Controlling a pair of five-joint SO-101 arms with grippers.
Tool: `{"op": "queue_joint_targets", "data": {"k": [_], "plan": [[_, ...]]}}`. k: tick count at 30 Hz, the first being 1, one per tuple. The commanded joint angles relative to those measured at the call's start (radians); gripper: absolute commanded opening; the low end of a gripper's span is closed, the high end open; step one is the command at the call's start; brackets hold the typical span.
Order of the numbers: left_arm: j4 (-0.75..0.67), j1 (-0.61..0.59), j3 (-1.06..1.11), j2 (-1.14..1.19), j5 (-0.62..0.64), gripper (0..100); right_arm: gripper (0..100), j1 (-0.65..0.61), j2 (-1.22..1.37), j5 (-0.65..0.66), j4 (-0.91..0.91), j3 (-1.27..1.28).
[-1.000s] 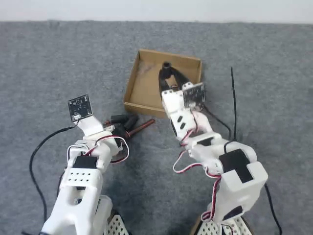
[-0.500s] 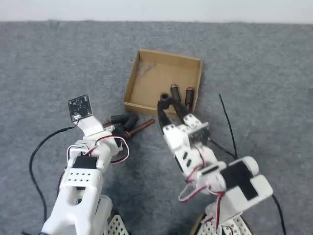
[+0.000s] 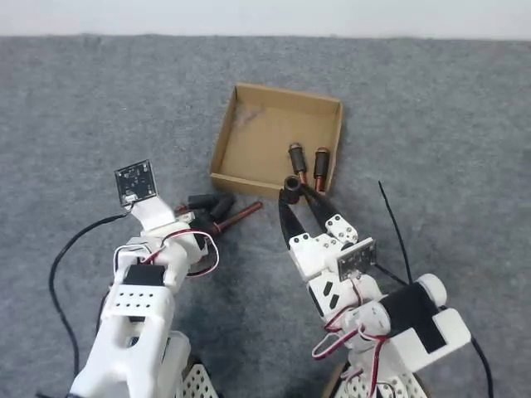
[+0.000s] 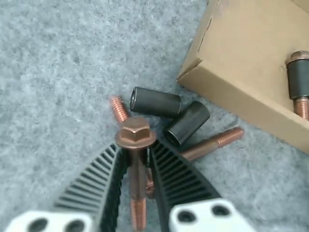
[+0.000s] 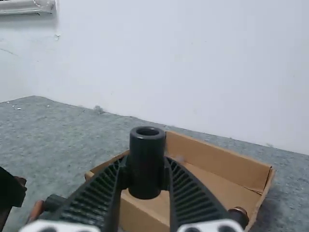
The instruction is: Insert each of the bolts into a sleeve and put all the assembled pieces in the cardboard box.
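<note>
Though its tip is cut off, bolt [image 4: 135, 137]: grasped by left gripper [image 4: 136, 149].
Right gripper [image 5: 145, 166]: clenched on sleeve [image 5: 147, 145].
Cardboard box [image 3: 249, 145]: two assembled pieces [image 3: 297, 160] at right edge.

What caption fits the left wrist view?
Left gripper clamps a copper bolt near two loose sleeves beside the cardboard box.

Grey carpet [image 3: 83, 99], cardboard box [image 3: 241, 181], two sleeves [image 3: 222, 206], loose bolts [image 3: 241, 215]

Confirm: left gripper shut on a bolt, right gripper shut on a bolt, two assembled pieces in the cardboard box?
One error: the right gripper is shut on a sleeve instead, as the right wrist view shows. The left gripper is shut on a bolt, and two assembled pieces lie in the cardboard box.
</note>
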Motion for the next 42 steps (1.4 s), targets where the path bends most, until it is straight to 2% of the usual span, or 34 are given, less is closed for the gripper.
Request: {"op": "queue_joint_targets", "data": {"k": [1,7,13,19,23,28,33,42], "plan": [[-0.035,0.002,-0.022,-0.051,-0.012,1,0.6,-0.018,-0.027,0.017,-0.021,0.018],[-0.035,0.028,-0.085,-0.133,-0.012,1,0.6,-0.073,-0.027,0.017,-0.019,0.018],[-0.038,0.041,-0.094,-0.384,-0.014,1,0.6,-0.14,-0.027,0.017,-0.019,0.018],[-0.123,0.173,-0.084,-0.652,-0.014,1,0.6,-0.185,-0.027,0.017,-0.018,0.018],[-0.13,0.279,-0.084,-0.761,-0.012,1,0.6,-0.194,-0.027,0.017,-0.018,0.018],[-0.135,0.33,-0.088,-0.74,-0.015,1,0.6,-0.229,-0.025,0.017,-0.005,0.018],[-0.198,0.351,-0.09,-0.66,-0.153,1,0.6,-0.248,-0.027,0.018,0.033,0.018],[-0.213,0.367,-0.088,-0.638,-0.161,1,0.6,-0.246,-0.027,0.018,0.042,0.018]]}}
